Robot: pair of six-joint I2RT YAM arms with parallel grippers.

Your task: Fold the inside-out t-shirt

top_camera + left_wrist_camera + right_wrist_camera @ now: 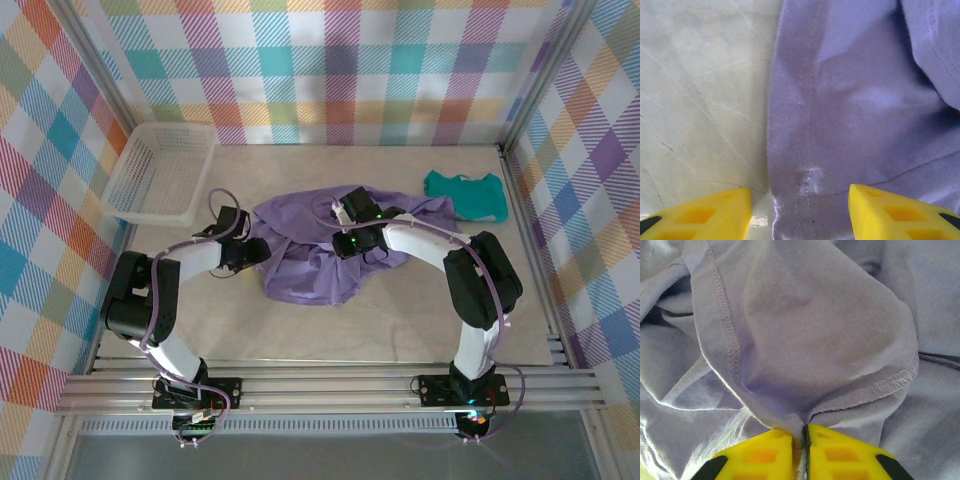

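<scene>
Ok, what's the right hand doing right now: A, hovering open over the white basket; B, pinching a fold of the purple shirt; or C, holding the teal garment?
B: the wrist view shows the right hand closed tight on a bunched fold of the purple shirt.

White plastic basket (150, 216) at 10 o'clock on beige bench (300, 335), near left wall. Small teal garment (465, 195) at 2 o'clock, crumpled. Plaid walls (330, 70) on 3 sides.

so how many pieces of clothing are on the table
2: the lavender t-shirt crumpled in the middle of the table, and a smaller teal garment near its far right corner. Anything under the t-shirt would be hidden.
</scene>
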